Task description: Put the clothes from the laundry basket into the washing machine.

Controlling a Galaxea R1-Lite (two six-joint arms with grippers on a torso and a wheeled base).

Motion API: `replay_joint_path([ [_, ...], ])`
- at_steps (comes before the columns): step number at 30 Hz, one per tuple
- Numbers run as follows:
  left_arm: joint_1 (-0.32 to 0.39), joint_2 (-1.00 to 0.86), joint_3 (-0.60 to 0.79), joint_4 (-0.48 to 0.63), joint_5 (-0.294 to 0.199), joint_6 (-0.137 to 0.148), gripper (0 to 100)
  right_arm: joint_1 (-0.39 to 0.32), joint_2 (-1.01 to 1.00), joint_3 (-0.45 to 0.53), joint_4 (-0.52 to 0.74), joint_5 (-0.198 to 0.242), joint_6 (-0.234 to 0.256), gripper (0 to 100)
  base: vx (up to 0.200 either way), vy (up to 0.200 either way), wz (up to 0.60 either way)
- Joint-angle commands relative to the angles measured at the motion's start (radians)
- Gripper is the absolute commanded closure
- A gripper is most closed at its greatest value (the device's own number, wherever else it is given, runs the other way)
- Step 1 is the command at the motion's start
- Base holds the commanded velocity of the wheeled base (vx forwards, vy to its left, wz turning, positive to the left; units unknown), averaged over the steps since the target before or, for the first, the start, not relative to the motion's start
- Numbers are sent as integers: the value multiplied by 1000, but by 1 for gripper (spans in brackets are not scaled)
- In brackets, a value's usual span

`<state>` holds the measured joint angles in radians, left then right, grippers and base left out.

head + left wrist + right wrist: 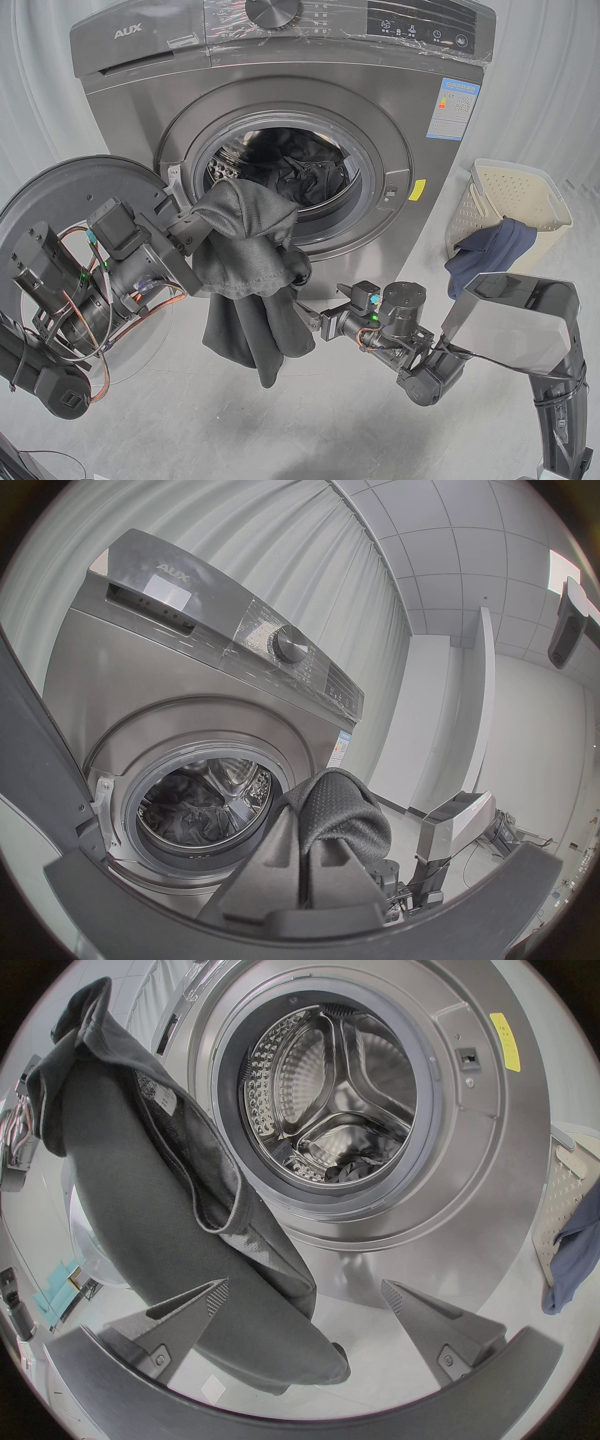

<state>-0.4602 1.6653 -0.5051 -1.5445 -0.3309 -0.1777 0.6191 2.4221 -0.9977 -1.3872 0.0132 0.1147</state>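
A dark grey garment [250, 250] hangs in front of the washing machine's [400, 106] open drum [281, 169], and my left gripper [194, 220] is shut on its top. In the left wrist view the closed fingers [275, 874] pinch the cloth [340, 802]. My right gripper [304, 312] is lower down, open, beside the garment's hanging lower part; in its wrist view the cloth [156, 1179] hangs behind one finger [187, 1310]. Dark clothes [306, 178] lie inside the drum. A blue garment [494, 250] hangs over the rim of the cream laundry basket [531, 194].
The round machine door [69, 187] stands swung open at the left, behind my left arm. The basket stands on the floor right of the machine, near my right arm. Bare grey floor [250, 425] lies in front of the machine.
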Motion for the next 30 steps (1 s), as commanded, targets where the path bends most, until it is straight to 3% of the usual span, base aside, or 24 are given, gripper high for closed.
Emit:
replay_joint_path([
  [1, 0, 4, 2, 0, 1, 0, 100, 1, 63, -67, 2, -1, -1, 0, 0, 0, 0],
  [12, -11, 4, 5, 0, 1, 1, 100, -27, 77, -180, 51, -2, -15, 0, 0, 0, 0],
  [24, -11, 14, 5, 0, 1, 1, 100, 68, 77, -194, 40, -1, -18, 0, 0, 0, 0],
  [30, -9, 16, 0, 0, 3, -2, 100, 44, 130, -340, 45, -2, -21, 0, 0, 0, 0],
])
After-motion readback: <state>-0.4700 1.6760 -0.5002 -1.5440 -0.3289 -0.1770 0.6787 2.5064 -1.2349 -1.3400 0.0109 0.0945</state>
